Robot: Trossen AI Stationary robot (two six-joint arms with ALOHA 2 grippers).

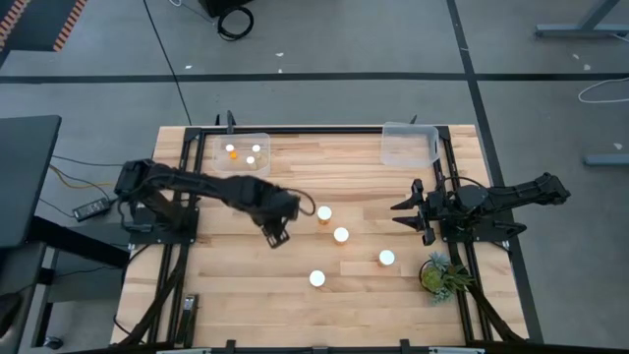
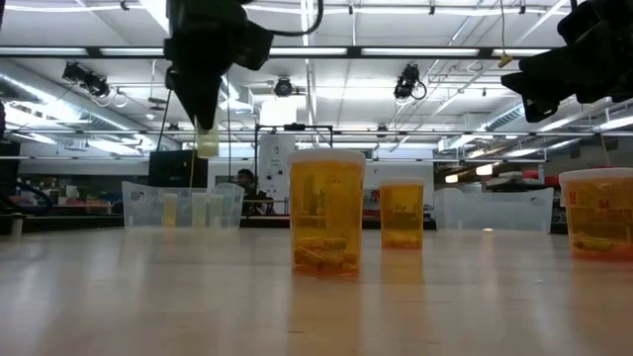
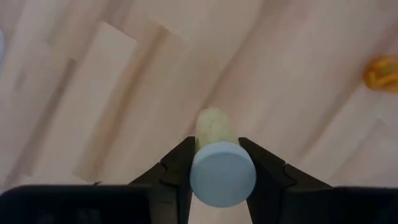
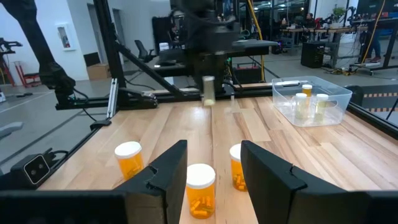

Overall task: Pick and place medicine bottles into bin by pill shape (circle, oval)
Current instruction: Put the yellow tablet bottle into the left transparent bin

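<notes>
**Left arm holds one bottle in the air; four wait on the table**

You have the left gripper (image 1: pixel 276 234) raised above the table centre-left, its fingers (image 3: pixel 177 168) clamped on the sides of a narrow pale bottle (image 3: pixel 216 155) with a white cap. In the low view that bottle hangs below the gripper, clear of the wood.

Your right gripper (image 1: pixel 405 211) waits at the table's 3 o'clock edge, part open and empty, pointing toward the middle.

Four medicine bottles stand upright on the wooden table (image 1: pixel 246 285), each well apart from the next: one (image 1: pixel 324 212) just beside the left gripper at its 3 o'clock, one (image 1: pixel 341 235) near the table's centre, one (image 1: pixel 386 258) toward 4 o'clock and one (image 1: pixel 317 278) toward 6 o'clock. The low view shows pills lying in the bottoms of the nearer ones.

The clear bin (image 1: pixel 239 152) at the table's 11 o'clock corner contains three bottles (image 1: pixel 231 150). The second clear bin (image 1: pixel 408 145) sits at 1 o'clock. A small green plant (image 1: pixel 439 273) stands at 4 o'clock, near the right arm's base.
</notes>
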